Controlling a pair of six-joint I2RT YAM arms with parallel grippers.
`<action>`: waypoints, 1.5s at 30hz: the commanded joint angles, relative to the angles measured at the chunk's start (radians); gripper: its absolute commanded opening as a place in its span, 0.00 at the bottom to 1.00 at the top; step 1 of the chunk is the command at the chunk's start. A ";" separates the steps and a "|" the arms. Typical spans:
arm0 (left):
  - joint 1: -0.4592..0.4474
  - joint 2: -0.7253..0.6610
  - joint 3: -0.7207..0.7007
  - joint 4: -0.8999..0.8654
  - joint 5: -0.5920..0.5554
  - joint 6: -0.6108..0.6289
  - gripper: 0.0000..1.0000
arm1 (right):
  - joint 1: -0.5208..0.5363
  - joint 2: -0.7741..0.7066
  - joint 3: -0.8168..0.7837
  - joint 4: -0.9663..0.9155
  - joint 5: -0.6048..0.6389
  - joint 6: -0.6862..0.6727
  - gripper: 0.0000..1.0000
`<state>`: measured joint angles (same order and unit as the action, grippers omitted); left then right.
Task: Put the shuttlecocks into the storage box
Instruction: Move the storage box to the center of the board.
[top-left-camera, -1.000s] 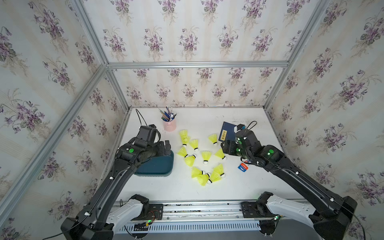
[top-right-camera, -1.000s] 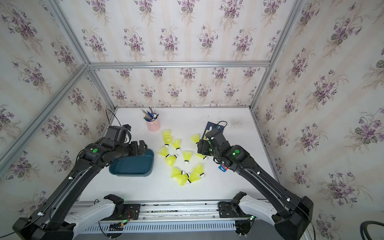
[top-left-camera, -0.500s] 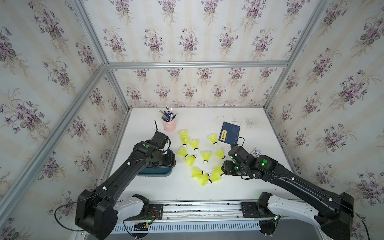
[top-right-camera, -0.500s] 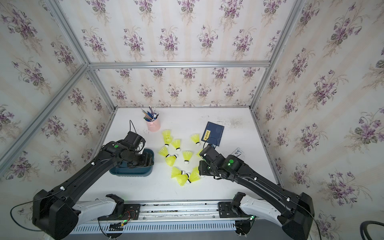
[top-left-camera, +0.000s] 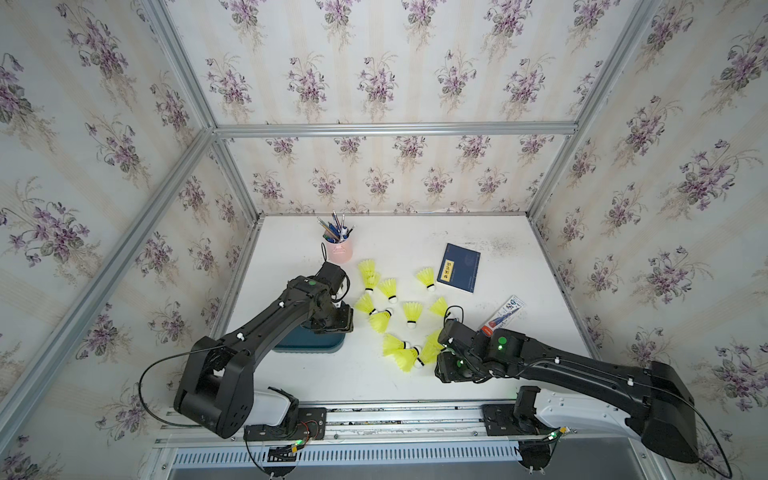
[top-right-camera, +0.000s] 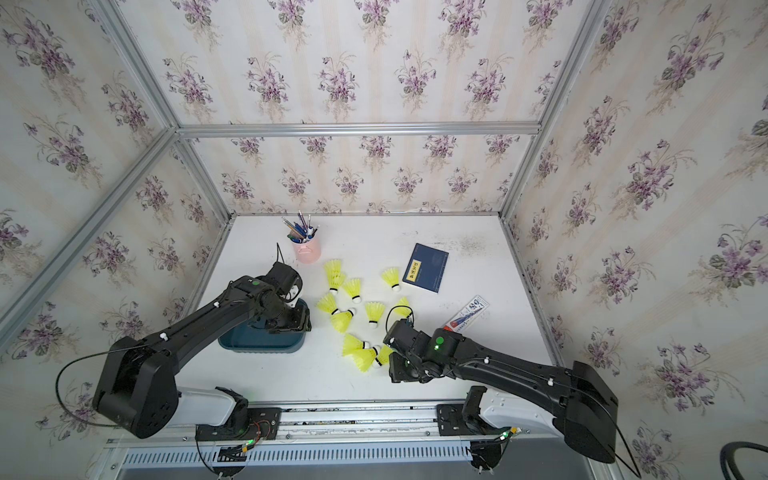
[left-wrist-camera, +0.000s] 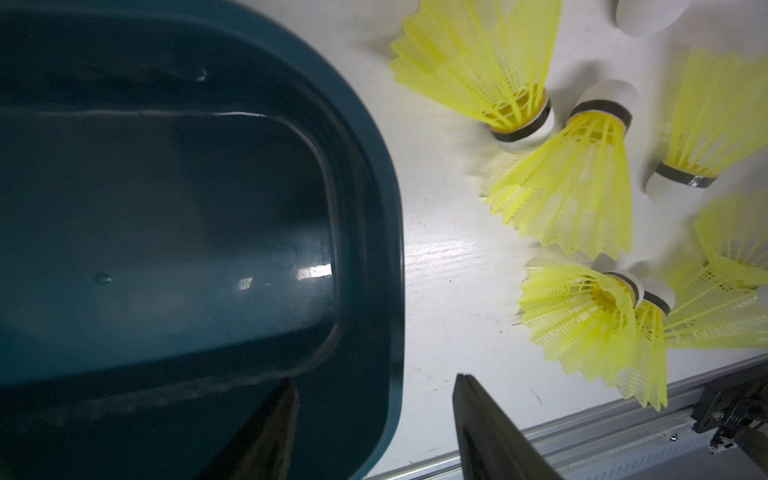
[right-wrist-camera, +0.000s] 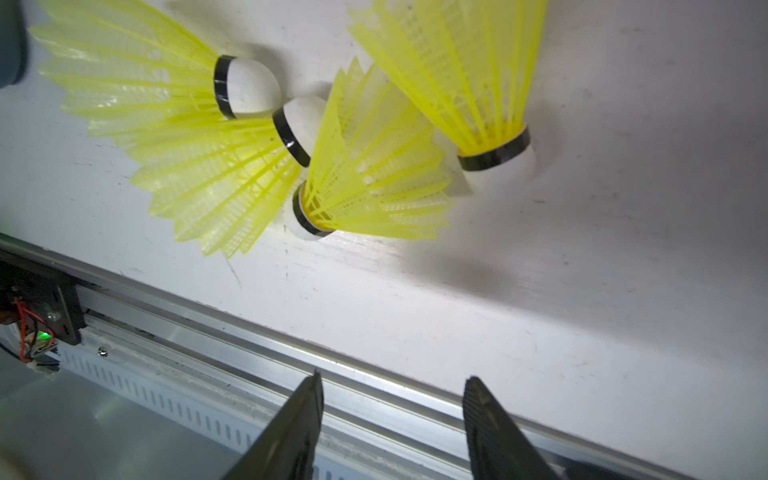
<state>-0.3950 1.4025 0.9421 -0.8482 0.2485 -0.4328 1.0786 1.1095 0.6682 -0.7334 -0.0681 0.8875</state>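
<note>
Several neon yellow shuttlecocks lie scattered mid-table in both top views. The dark teal storage box sits to their left; the part of its inside seen in the left wrist view holds nothing. My left gripper is open astride the box's right rim, one finger inside and one over the table. My right gripper is open and empty, low over the table's front edge, just right of the nearest cluster of shuttlecocks.
A pink pen cup stands at the back. A navy book lies at the back right, with a packaged pen nearer. The metal rail runs along the front edge.
My right arm has come from beside the book toward the front, next to the near cluster. My left gripper has dropped onto the box's right rim. Both grippers have narrowed.
</note>
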 joint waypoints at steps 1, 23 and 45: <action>-0.001 0.037 -0.001 0.033 0.009 0.025 0.61 | 0.022 0.053 -0.005 0.098 -0.006 -0.008 0.57; -0.011 0.061 -0.002 0.066 0.101 0.020 0.21 | 0.030 0.290 0.032 0.284 -0.006 -0.031 0.57; -0.049 0.019 -0.041 0.042 0.214 -0.166 0.00 | -0.152 0.665 0.296 0.405 0.013 -0.068 0.57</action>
<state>-0.4393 1.4246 0.9092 -0.7967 0.3897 -0.5278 0.9459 1.7294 0.9504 -0.2855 -0.0753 0.8318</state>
